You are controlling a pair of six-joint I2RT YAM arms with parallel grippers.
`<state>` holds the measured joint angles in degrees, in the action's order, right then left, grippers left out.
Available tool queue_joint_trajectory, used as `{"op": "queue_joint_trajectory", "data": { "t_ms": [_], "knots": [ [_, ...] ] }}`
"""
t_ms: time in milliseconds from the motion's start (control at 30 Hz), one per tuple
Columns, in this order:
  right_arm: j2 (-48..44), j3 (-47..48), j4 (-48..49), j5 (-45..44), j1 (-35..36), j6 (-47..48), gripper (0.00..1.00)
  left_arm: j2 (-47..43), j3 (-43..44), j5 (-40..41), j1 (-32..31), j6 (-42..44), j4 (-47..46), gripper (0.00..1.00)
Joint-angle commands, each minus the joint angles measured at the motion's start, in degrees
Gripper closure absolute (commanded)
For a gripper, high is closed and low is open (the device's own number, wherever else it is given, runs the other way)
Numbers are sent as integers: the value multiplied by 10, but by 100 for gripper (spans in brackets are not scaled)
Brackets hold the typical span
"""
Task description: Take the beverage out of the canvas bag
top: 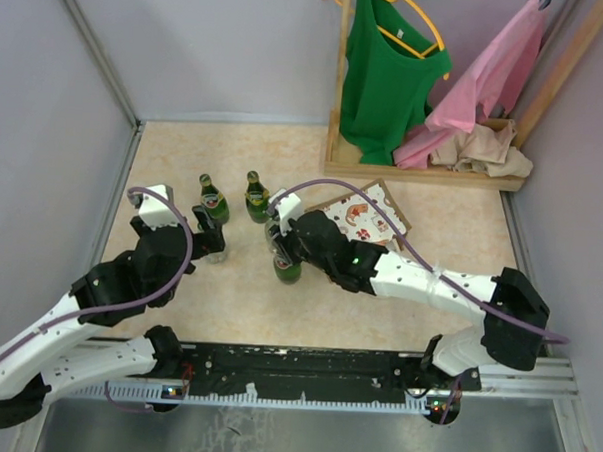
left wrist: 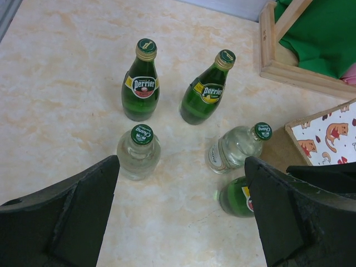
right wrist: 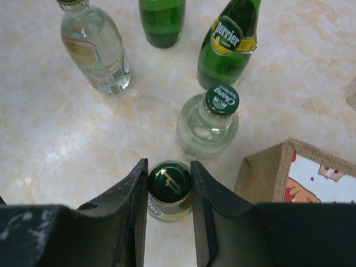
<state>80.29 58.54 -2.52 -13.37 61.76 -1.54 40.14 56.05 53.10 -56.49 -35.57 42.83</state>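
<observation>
Right gripper (right wrist: 168, 168) pinches neck of green bottle (right wrist: 169, 186). Bottle upright, directly under claw, outside canvas bag (right wrist: 261, 172), just beside its tan wall. Left gripper (left wrist: 181, 167) spread wide, empty, farther from bag.

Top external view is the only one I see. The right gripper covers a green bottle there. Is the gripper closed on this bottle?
Observer: Yes. The right wrist view shows the right gripper with its fingers against both sides of the green bottle at the cap.
Operator: And the other arm, does it hold something?
Observer: No. The left gripper is wide open; a clear bottle stands in front of it, untouched.
Operator: I count one clear bottle. More?
Observer: Yes, a second clear bottle stands just beyond the gripped one.
</observation>
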Motion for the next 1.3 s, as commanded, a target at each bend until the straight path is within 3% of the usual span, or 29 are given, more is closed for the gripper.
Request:
{"op": "queue_joint_trajectory", "data": {
  "t_ms": [0, 133, 333, 467, 633, 767, 967, 1067, 1267],
  "knots": [
    [-15, 1, 101, -10, 7, -15, 99, 2, -4, 0, 1, 4, -12, 1],
    [-23, -13, 98, -15, 7, -25, 81, 3, -5, -2, 1, 6, -14, 1],
    [-41, -19, 89, -31, 7, -35, 32, 6, -7, -6, 1, 8, -22, 0],
    [-58, -13, 85, -52, 7, -27, 18, 14, -7, -12, 1, 11, -28, 0],
    [-116, -11, 63, -127, 7, -55, 15, 24, -7, -22, 1, 27, -44, 0],
    [-199, -33, 23, -198, -12, -134, 20, 32, -10, -34, 1, 46, -65, 0],
    [-320, -78, -102, -234, -138, -292, 19, 42, -15, -56, 1, 69, -86, 1],
    [-347, -99, -162, -198, -230, -350, 13, 47, -16, -62, 0, 78, -94, 0],
    [-363, -152, -223, -30, -407, -407, 8, 56, -12, -76, 1, 87, -97, 0]
  ]
}}
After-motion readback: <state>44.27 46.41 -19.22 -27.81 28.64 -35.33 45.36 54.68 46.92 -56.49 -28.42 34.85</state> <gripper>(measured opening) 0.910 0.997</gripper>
